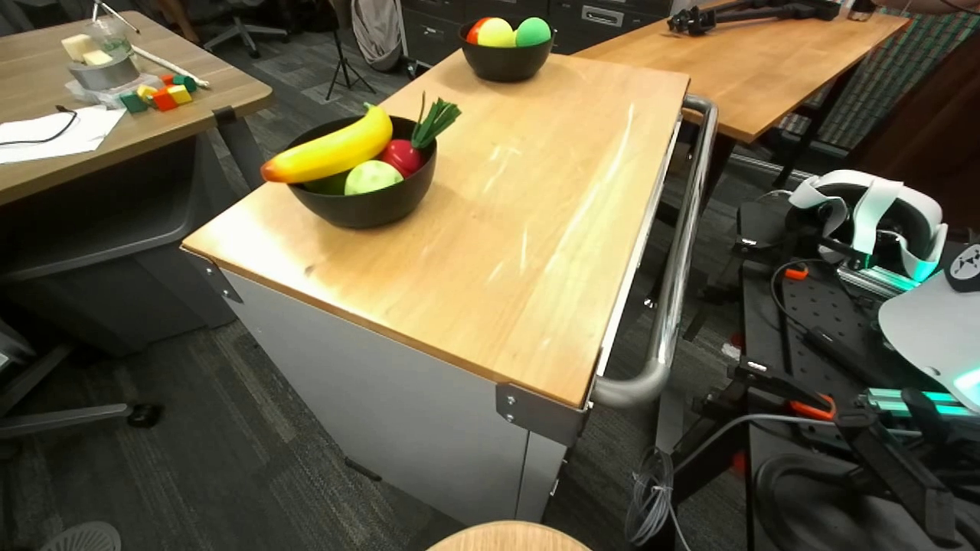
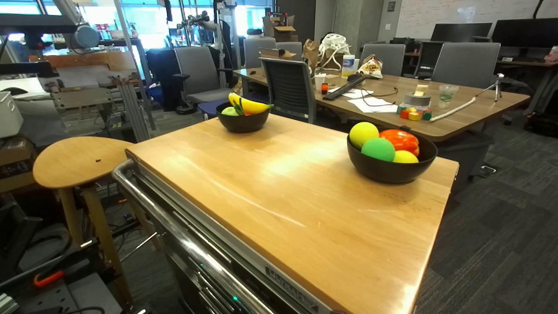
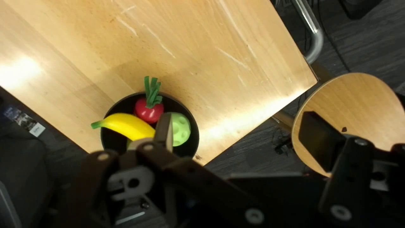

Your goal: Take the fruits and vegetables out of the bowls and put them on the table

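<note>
A black bowl [image 1: 367, 210] on the wooden tabletop [image 1: 498, 283] holds a yellow banana [image 1: 333, 153], a red radish with green leaves [image 1: 402, 157] and a light green ball [image 1: 373, 177]. A second black bowl [image 2: 390, 171] holds a red pepper [image 2: 400, 141], a green ball [image 2: 378, 149], a yellow ball [image 2: 364, 134] and another yellow item [image 2: 405, 157]. In the wrist view my gripper [image 3: 241, 134] is open with nothing between its fingers. One finger covers part of the banana bowl [image 3: 191, 147], apparently above it. My gripper does not show clearly in either exterior view.
A metal rail [image 1: 681, 252] runs along one long side of the table. A round wooden stool [image 2: 80, 161] stands beside the tabletop. A desk [image 2: 462, 98] with blocks, tape and papers stands nearby. A white headset [image 1: 873, 214] lies on dark equipment.
</note>
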Robot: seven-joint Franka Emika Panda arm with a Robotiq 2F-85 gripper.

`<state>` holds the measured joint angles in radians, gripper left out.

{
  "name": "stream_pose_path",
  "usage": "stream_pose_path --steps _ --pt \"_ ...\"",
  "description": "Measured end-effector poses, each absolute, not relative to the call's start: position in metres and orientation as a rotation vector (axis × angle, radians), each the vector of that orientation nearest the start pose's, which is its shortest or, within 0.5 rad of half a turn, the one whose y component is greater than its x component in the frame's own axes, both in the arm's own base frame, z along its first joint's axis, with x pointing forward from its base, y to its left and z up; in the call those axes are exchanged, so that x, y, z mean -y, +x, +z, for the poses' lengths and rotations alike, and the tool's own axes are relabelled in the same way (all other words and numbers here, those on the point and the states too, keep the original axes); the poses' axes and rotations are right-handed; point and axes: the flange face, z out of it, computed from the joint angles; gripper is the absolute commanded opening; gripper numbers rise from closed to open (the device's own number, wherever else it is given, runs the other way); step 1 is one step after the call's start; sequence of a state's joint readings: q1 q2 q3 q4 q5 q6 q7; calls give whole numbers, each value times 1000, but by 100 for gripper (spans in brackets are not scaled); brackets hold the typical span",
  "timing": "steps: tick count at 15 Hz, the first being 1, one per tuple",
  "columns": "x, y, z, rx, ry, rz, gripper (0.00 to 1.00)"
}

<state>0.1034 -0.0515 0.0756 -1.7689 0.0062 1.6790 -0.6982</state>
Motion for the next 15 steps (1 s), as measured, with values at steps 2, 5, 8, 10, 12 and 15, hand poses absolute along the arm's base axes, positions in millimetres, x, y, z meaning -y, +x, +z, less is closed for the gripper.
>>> stream_pose_path --steps 2,5,8,10,12,15 --pt "-98 532 571 1480 -2757 48 100" --pt "-98 533 572 1528 -2724 31 100" --pt "-99 533 572 1527 -2722 22 100" --pt "-99 535 569 1533 -2720 17 100" --pt "-100 544 561 1587 -2705 -50 100" --pt "-100 566 538 1676 -2665 -119 100"
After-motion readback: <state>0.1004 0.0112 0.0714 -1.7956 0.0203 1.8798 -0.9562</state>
